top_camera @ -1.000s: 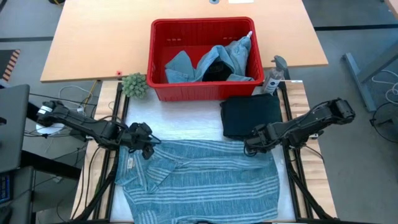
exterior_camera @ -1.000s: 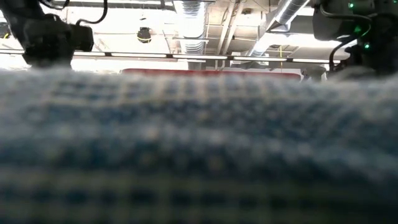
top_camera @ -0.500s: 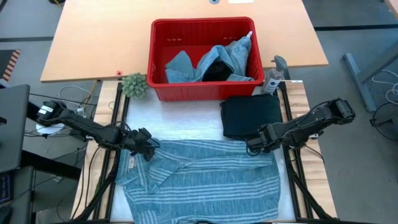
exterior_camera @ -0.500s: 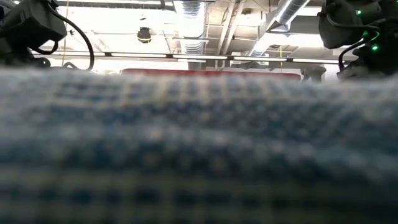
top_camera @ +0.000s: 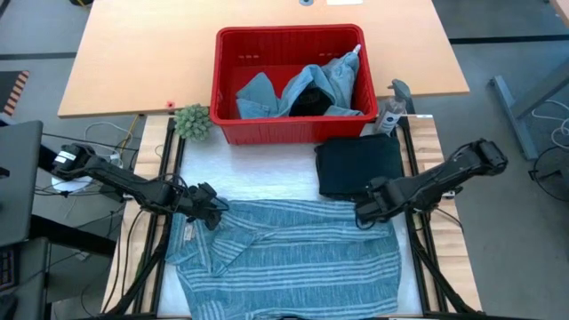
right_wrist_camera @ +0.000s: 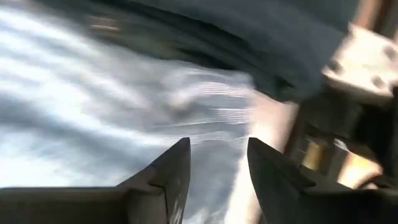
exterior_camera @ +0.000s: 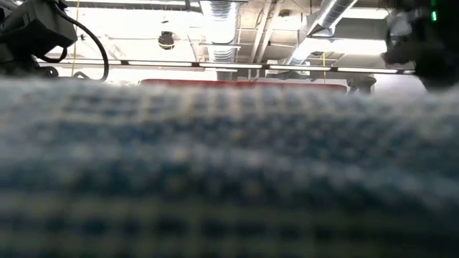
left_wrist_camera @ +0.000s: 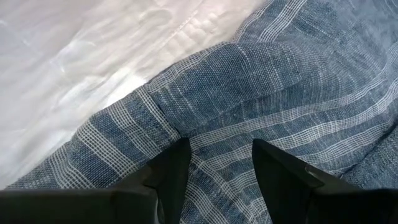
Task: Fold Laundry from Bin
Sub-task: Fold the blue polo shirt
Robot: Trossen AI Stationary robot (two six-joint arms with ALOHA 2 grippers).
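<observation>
The blue-grey striped shirt (top_camera: 284,253) lies spread on the white mat (top_camera: 258,169) at the table's near side and fills the low view (exterior_camera: 229,165). My left gripper (top_camera: 210,212) (left_wrist_camera: 221,155) is open, down at the shirt's far left corner. My right gripper (top_camera: 363,214) (right_wrist_camera: 217,155) is open just above the shirt's far right corner, holding nothing. A folded black garment (top_camera: 358,164) lies beyond it. The red bin (top_camera: 216,80) at the far side holds light blue denim pieces (top_camera: 267,89) and a dark one. My left gripper comes down on the shirt slanting from the table's left. Its open fingertips (left_wrist_camera: 177,155) stand either side of a raised ridge of cloth (left_wrist_camera: 217,130) near the shirt's far left edge. Whether the tips touch the cloth I cannot tell. The shirt lies flat on the mat.
A small green plant (top_camera: 191,120) stands by the bin's near left corner, and a small bottle (top_camera: 389,114) by its near right corner. Bare mat (left_wrist_camera: 81,56) lies between the shirt and the bin. Black rails run along both sides of the mat.
My left gripper has come down onto the shirt's far left corner and then kept still. My right gripper has risen a little from the shirt's far right corner, shifting slightly toward the table's right. The shirt has stayed spread out.
</observation>
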